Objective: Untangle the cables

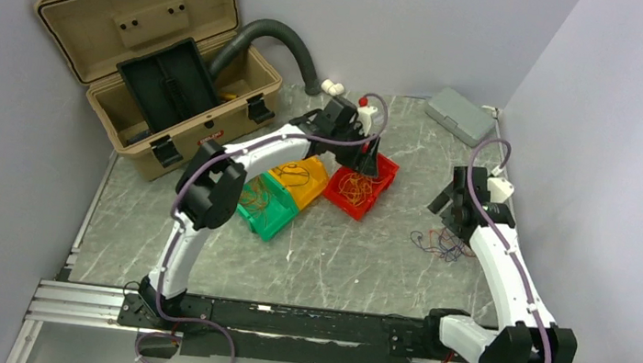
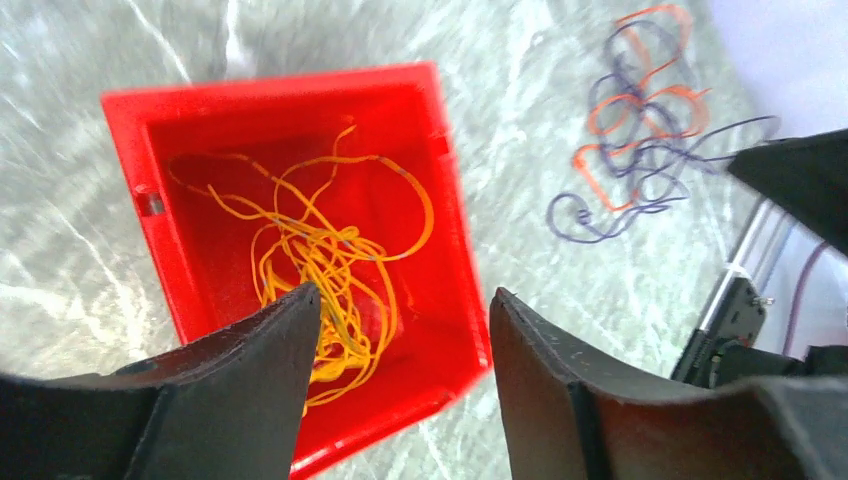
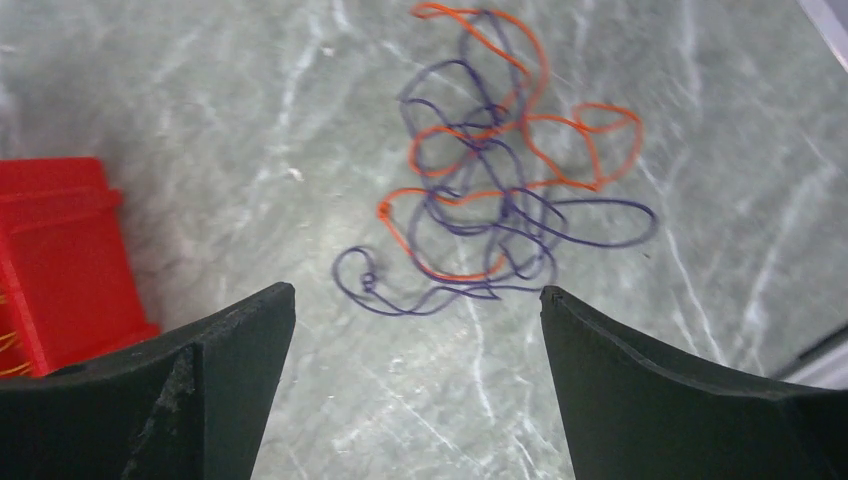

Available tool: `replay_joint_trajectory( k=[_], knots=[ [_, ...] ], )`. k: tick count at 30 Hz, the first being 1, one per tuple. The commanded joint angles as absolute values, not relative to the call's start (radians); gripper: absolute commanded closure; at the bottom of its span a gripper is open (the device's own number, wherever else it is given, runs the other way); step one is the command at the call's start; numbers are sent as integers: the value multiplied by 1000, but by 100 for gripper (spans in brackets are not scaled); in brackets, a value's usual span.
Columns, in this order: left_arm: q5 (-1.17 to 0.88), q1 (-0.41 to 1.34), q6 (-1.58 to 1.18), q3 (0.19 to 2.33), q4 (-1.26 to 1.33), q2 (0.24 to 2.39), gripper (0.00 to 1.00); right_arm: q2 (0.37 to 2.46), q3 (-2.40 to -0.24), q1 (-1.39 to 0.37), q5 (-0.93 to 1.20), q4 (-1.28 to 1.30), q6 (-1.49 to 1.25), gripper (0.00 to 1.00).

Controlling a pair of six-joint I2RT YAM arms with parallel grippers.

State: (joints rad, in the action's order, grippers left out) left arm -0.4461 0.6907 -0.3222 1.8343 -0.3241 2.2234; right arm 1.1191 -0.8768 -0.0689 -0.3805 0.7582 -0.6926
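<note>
A tangle of thin orange and dark purple cables (image 3: 500, 200) lies on the marble table at the right (image 1: 442, 243); it also shows in the left wrist view (image 2: 640, 150). A bunch of yellow-orange cables (image 2: 320, 260) lies inside the red bin (image 2: 270, 85), which stands mid-table (image 1: 386, 182). My left gripper (image 2: 405, 292) hovers over the red bin's back part, open and empty. My right gripper (image 3: 415, 290) is open and empty above bare table, just short of the orange and purple tangle (image 1: 458, 208).
A yellow bin (image 1: 300, 179) and a green bin (image 1: 264, 204) with a few thin wires sit left of the red bin. An open tan toolbox (image 1: 165, 70) and a grey ribbed hose (image 1: 275, 37) are back left. A small grey case (image 1: 460, 115) is back right. Walls close in on both sides.
</note>
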Motion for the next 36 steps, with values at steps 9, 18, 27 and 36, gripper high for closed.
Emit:
replay_joint_trajectory(
  k=[9, 18, 27, 36],
  knots=[
    [-394, 665, -303, 1471, -203, 1630, 18, 1183, -685, -66, -469, 651, -800, 8],
    [-239, 642, -330, 1000, -151, 1204, 1, 1159, -586, -107, -259, 492, -699, 100],
    [-318, 660, -338, 854, -67, 1149, 0, 1091, -668, -586, 63, 508, -881, 100],
    [-356, 750, -321, 879, -21, 1251, 1, 1003, -853, -660, -78, 754, -841, 12]
  ],
)
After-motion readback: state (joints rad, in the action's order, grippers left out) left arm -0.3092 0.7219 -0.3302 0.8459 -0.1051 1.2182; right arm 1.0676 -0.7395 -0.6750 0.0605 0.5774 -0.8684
